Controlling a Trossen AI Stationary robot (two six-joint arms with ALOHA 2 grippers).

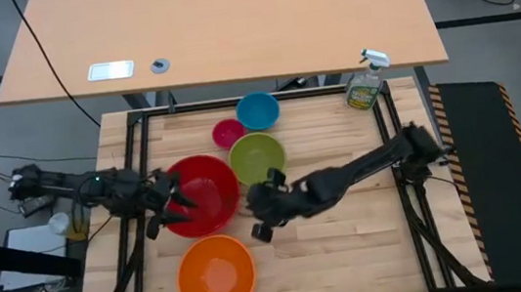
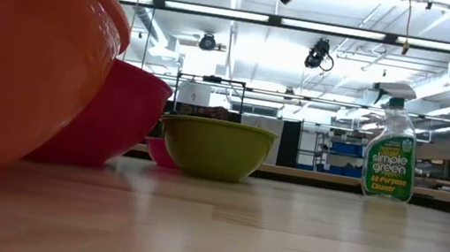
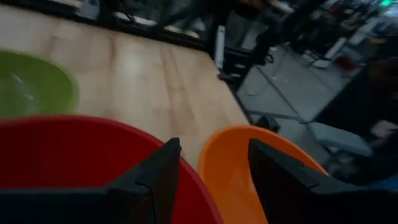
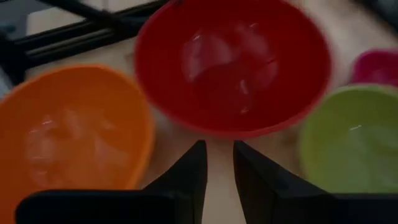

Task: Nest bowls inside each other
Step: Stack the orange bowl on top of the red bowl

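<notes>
Five bowls stand upright on their bases on the wooden table: red (image 1: 202,194), orange (image 1: 216,274) near the front edge, lime green (image 1: 257,158), pink (image 1: 229,133) and blue (image 1: 258,111) toward the back. My left gripper (image 1: 171,205) hovers open over the red bowl's left rim (image 3: 186,180), with the orange bowl (image 3: 249,162) beyond its fingers. My right gripper (image 1: 263,216) hangs above bare wood just right of the red bowl (image 4: 233,68). Its fingers (image 4: 219,168) stand a narrow gap apart with nothing between them. The green bowl (image 4: 351,137) is beside it.
A green spray bottle (image 1: 364,90) stands at the table's far right corner. A black metal frame (image 1: 131,131) runs around the tabletop. Bare wood (image 1: 350,244) lies at the near right. A tan desk (image 1: 227,22) stands behind the table.
</notes>
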